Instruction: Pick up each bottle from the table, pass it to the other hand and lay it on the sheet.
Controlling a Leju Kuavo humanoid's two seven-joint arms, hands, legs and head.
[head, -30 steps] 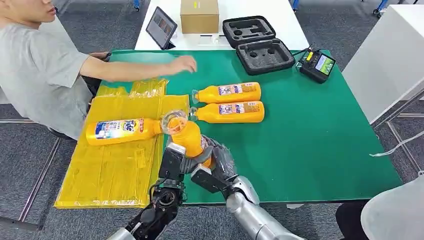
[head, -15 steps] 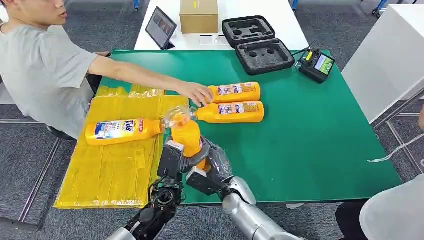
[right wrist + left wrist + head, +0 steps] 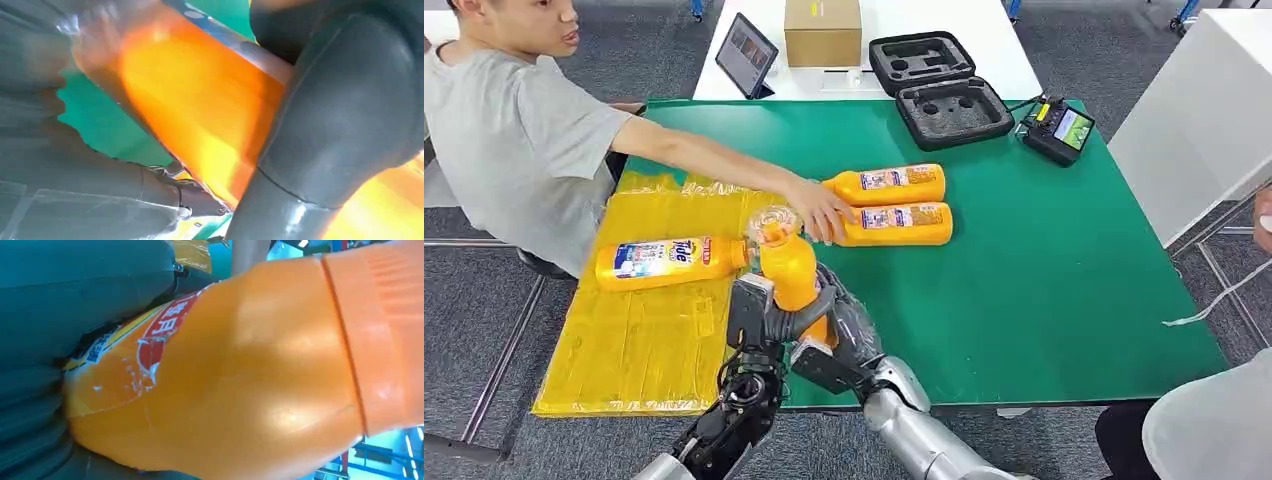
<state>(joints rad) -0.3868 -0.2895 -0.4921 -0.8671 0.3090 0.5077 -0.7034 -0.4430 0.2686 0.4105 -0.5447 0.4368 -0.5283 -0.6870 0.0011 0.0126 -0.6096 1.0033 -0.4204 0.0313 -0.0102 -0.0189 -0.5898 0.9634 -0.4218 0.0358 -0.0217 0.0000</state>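
Observation:
An orange bottle point(image 3: 789, 272) stands nearly upright over the table's front edge, clear cap on top. My left hand point(image 3: 752, 312) grips its lower body from the left, and my right hand point(image 3: 842, 328) wraps it from the right. Up close, the left wrist view has the bottle point(image 3: 240, 380) with its red and yellow label. In the right wrist view the bottle point(image 3: 200, 100) lies between grey fingers. A labelled orange bottle point(image 3: 669, 262) lies on the yellow sheet point(image 3: 644, 340). Two more orange bottles point(image 3: 889, 184) point(image 3: 894, 224) lie side by side on the green table point(image 3: 1044, 270).
A person sits at the left; their hand point(image 3: 822, 208) rests on the neck end of the nearer lying bottle. At the back stand a tablet point(image 3: 746, 54), a cardboard box point(image 3: 822, 30), an open black foam case point(image 3: 939, 88) and a handheld controller point(image 3: 1057, 130).
The held bottle has shifted left and stands more upright between both hands. The person's arm has reached across to the two lying bottles, and their hand now rests on the nearer one.

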